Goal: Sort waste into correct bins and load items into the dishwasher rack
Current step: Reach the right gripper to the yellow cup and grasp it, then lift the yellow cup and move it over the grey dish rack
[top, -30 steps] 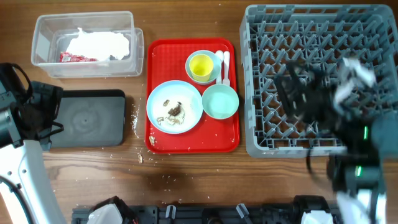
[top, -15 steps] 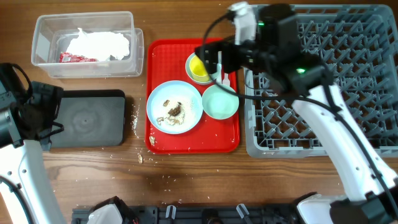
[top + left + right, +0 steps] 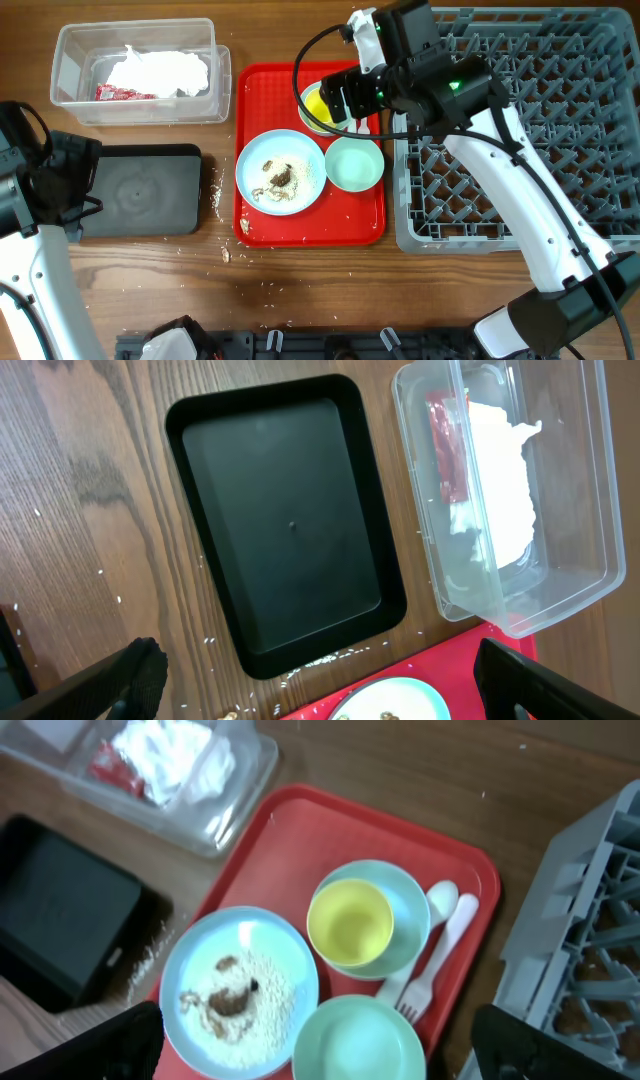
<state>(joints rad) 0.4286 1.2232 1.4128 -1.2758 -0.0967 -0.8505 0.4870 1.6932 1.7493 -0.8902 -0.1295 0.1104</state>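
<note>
Hovering with right fingers (image 3: 118,1045) spread wide above the yellow cup (image 3: 350,923), with left fingers (image 3: 135,672) open above the black tray (image 3: 285,530).

plate (image 3: 240,990) 1 | cup (image 3: 349,922) 1 | bowls (image 3: 358,1038) (image 3: 410,925) 2 (mint-green, light blue) | spoon (image 3: 438,900) 1 | fork (image 3: 445,940) 1 | bins (image 3: 135,112) (image 3: 140,190) 2

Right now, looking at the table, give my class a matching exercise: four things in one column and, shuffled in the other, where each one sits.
Things:
1 yellow cup
2 red wrapper
3 food scraps
4 fork

Places:
A on the round plate
B in the clear tub
C lying directly on the red tray
D standing in a bowl

Pairs: 1-D, 2-B, 3-A, 4-C
</note>
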